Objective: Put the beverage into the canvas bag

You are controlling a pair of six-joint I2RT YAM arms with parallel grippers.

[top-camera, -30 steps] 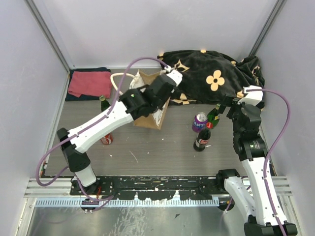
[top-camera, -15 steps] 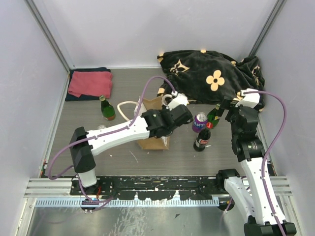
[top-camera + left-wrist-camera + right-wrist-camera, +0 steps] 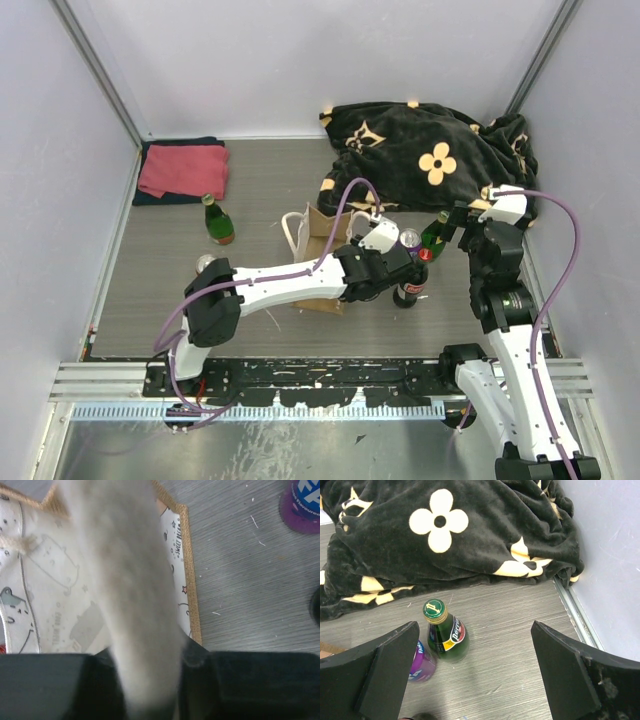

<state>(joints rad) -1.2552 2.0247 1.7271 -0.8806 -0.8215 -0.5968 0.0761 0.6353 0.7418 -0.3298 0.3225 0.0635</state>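
Note:
The canvas bag (image 3: 318, 262) stands mid-table, tan with a white printed lining (image 3: 60, 605). My left gripper (image 3: 376, 280) is just right of it, opening around a blurred pale rope handle (image 3: 135, 590) that runs up between the jaws. A cola bottle (image 3: 410, 282), a purple Fanta can (image 3: 409, 240) and a green Perrier bottle (image 3: 434, 232) stand to the right of the bag. My right gripper (image 3: 468, 222) is open and empty above the Perrier bottle (image 3: 446, 634) and the can (image 3: 422, 664).
A black flowered blanket (image 3: 430, 150) lies at the back right. A folded red cloth (image 3: 182, 170) lies at the back left. Another green bottle (image 3: 218, 222) and a can (image 3: 205, 264) stand on the left. The right wall rail (image 3: 575, 612) is close.
My left gripper has swung right and nearer, lowering the bag's handle. The right arm has barely moved.

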